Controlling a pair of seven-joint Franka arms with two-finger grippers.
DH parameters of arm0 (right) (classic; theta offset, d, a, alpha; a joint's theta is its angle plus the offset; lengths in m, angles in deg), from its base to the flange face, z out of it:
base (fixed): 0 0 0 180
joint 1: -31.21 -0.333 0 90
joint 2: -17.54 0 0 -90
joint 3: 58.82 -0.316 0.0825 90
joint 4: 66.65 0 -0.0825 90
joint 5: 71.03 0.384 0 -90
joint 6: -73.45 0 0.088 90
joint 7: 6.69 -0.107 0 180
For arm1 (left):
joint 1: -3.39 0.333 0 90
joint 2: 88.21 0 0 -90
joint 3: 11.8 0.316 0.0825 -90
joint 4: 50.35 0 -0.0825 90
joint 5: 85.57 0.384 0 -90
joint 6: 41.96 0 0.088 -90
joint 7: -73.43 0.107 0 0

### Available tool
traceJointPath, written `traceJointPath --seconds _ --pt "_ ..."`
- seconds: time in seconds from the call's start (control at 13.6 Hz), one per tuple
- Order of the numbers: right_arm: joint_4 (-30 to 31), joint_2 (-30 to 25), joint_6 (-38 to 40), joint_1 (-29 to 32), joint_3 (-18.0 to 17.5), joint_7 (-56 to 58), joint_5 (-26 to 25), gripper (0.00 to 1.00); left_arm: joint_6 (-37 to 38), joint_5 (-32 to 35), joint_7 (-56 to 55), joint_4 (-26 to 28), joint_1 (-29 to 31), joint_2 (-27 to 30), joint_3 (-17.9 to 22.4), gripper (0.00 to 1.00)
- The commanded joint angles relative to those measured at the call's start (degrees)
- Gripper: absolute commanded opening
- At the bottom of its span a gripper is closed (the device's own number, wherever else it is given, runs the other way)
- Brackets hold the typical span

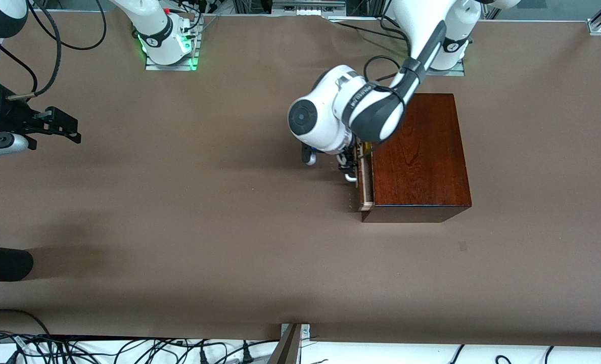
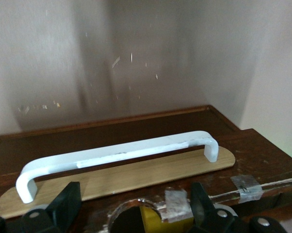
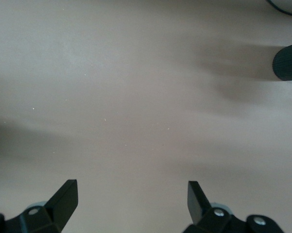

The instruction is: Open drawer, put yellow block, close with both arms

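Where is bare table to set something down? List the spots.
Free: the table between the box and the right gripper, waiting open at the right arm's end; also the strip nearer the camera than the box. Crowded: in front of the drawer, where the open left gripper sits at the handle.

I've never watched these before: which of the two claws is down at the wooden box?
The left gripper, reaching from its base above the wooden box, is at the drawer by its white handle. The right gripper waits open over bare table.
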Motion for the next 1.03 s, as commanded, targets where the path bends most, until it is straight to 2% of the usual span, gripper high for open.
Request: traceJointPath --seconds 0.0,0.29,0.44,0.66,0.96 --pt "0.07 -0.86 2.56 0.07 -0.55 -0.36 -0.97 1.0 0.71 2.22 1.0 2.2 1.54 1.19 0.05 1.0" --pt "0.16 -0.95 2.75 -0.11 -1.08 -0.36 -1.41 1.0 1.24 2.23 1.0 1.59 1.54 1.45 -0.12 1.0" --pt "0.16 -0.95 2.75 -0.11 -1.17 -0.27 -1.41 1.0 0.8 1.44 0.83 0.88 0.84 3.98 -1.17 1.0" --pt "0.24 -0.95 2.75 -0.11 -1.25 -0.18 -1.41 1.0 1.24 -1.88 0.3 -5.43 0.57 7.24 -1.0 1.0" --pt "0.16 -0.95 3.45 0.42 -1.52 -0.18 -1.41 1.0 2.9 -3.48 -0.05 -6.5 3.9 11.02 0.58 1.0"
